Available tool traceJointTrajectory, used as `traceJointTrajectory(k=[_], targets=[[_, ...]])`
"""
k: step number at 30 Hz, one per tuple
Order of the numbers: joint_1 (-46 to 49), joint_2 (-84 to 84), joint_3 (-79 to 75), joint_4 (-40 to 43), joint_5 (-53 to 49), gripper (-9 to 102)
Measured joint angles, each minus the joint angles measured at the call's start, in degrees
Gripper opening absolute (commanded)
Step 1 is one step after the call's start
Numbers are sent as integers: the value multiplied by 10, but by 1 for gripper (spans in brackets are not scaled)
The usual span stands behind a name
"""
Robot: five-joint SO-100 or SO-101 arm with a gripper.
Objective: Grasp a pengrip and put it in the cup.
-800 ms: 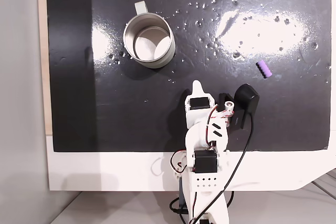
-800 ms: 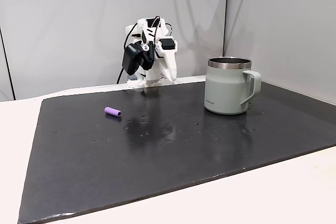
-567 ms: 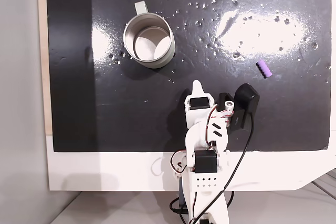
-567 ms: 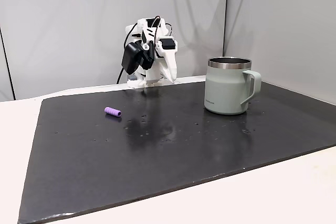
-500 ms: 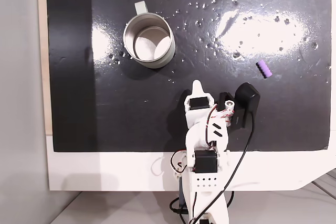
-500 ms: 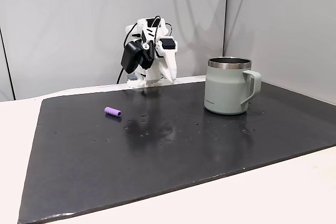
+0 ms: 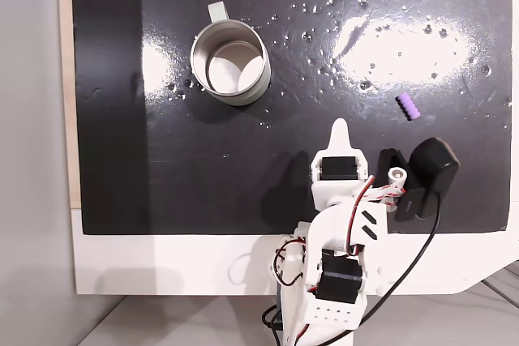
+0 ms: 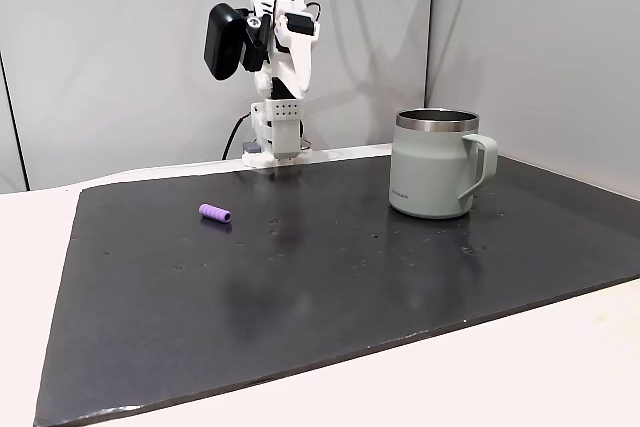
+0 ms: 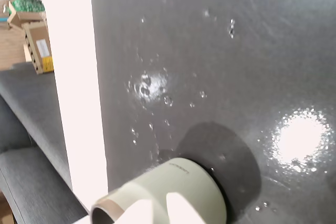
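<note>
The claw (image 7: 339, 129) is hanging high, looking pressed together and carrying nothing. The pengrip (image 7: 408, 108) is lying on the tabletop (image 7: 243, 168), well apart from the cup (image 7: 230, 63). Reaching is the step; next calls for spreading and lowering over it.

**White printed arm with black servos**

The arm (image 7: 336, 241) is built of white plastic shells around black servo blocks. A tapered white finger (image 7: 338, 133) forms its tip in a fixed view. A rounded black camera housing (image 7: 428, 169) sits on the right side, fed by a black cable (image 7: 413, 253). Thin red and white wires loop between the joints. The white base plate (image 8: 275, 112) shows rows of small holes.
</note>
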Motion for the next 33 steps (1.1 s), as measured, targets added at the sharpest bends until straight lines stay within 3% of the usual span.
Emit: traceJointTrajectory(k=[14,23,28,33], targets=[[111,-408,-370,152,-3,0],[142,-559,-482,258,-17,0],[170,-645,-540,291,-17,13],[195,-715,-591,299,-26,20]])
